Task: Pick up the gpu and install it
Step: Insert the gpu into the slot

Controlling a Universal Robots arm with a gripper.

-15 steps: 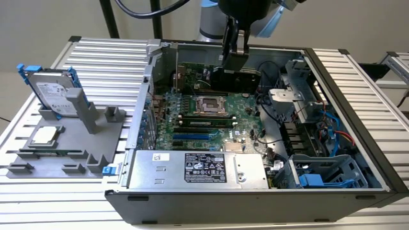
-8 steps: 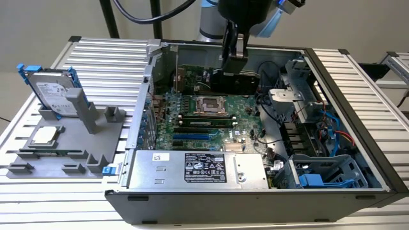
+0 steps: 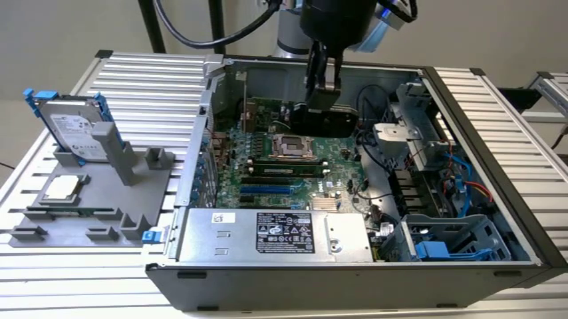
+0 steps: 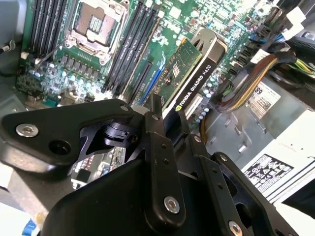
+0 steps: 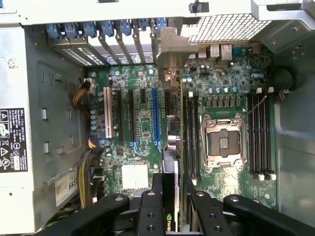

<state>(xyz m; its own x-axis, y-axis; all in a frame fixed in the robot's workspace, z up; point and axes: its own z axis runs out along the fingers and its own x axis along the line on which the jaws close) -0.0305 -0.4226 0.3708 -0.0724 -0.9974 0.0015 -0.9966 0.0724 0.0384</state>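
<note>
1. The gpu [image 4: 189, 73] hangs over the motherboard [image 3: 266, 166] inside the open case [image 3: 497, 199], held edge-down above the expansion slots; in the first wrist view it appears edge-on as a thin card [image 5: 176, 147] beside the blue slot [image 5: 155, 115].
2. The gripper [image 3: 321, 100] is clenched on the gpu, its black fingers [image 4: 156, 123] pinching the card's upper edge in the second wrist view.
3. The gpu's black cooler carries white lettering along its side; its green face bears a small white sticker.
4. Below it sit the empty processor socket [image 3: 289, 146] and memory slots [image 5: 261, 132].
5. The power supply [image 3: 271, 236] lies at the case's near end with a black-and-white warning label; a bundle of yellow and black cables [image 5: 86, 167] runs next to it.
6. Blue-tabbed drive cages [image 3: 448, 242] fill the case's corner at the exterior view's right.
7. At the exterior view's left, a grey fixture [image 3: 84, 199] holds a hard drive [image 3: 71, 129] upright with blue rails and a labelled face, and a square processor [image 3: 62, 188] lying flat.
8. Everything rests on a ribbed aluminium table [image 3: 133, 73] before a plain pale wall.
</note>
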